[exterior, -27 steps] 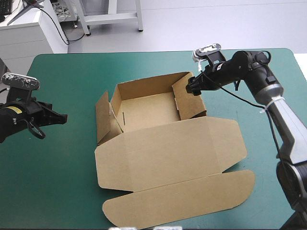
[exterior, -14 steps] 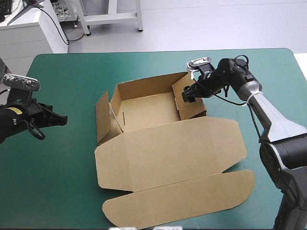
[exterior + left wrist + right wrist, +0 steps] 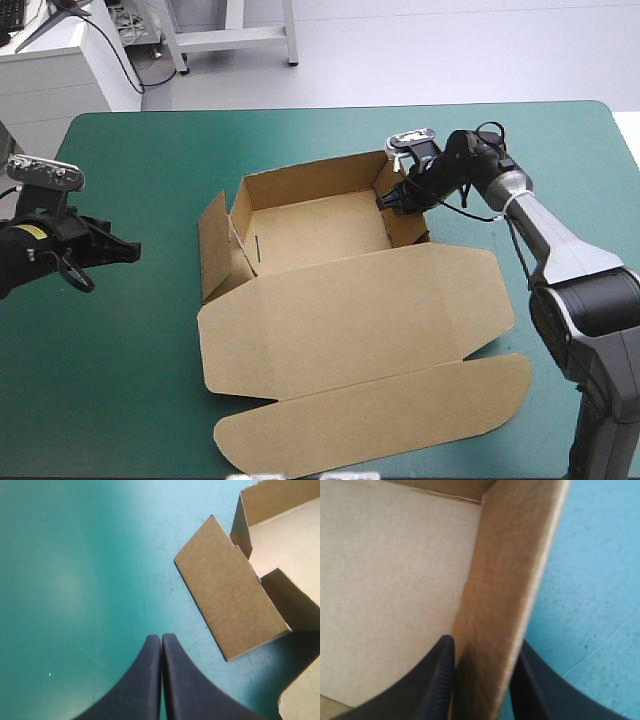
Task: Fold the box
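Observation:
The brown box [image 3: 350, 320] lies mid-table, its tray part at the far side with walls raised and its lid flat toward the near edge. My right gripper [image 3: 397, 200] is at the tray's right wall [image 3: 408, 222]. In the right wrist view the wall [image 3: 515, 570] stands between the two fingers, one inside over the box floor [image 3: 390, 580] and one outside; the right gripper [image 3: 485, 645] is closing on it. My left gripper [image 3: 128, 250] hovers over the teal-green cover left of the box, shut and empty [image 3: 161, 638], with the box's left flap [image 3: 230, 605] ahead of it, leaning outward.
The long front flap of the lid [image 3: 380, 420] reaches close to the table's near edge. Bare teal-green cover [image 3: 110, 380] lies around the left gripper and along the far side beyond the tray.
My right gripper has moved left and down onto the tray's right wall, and that wall now stands more upright than earlier. The left arm has not moved.

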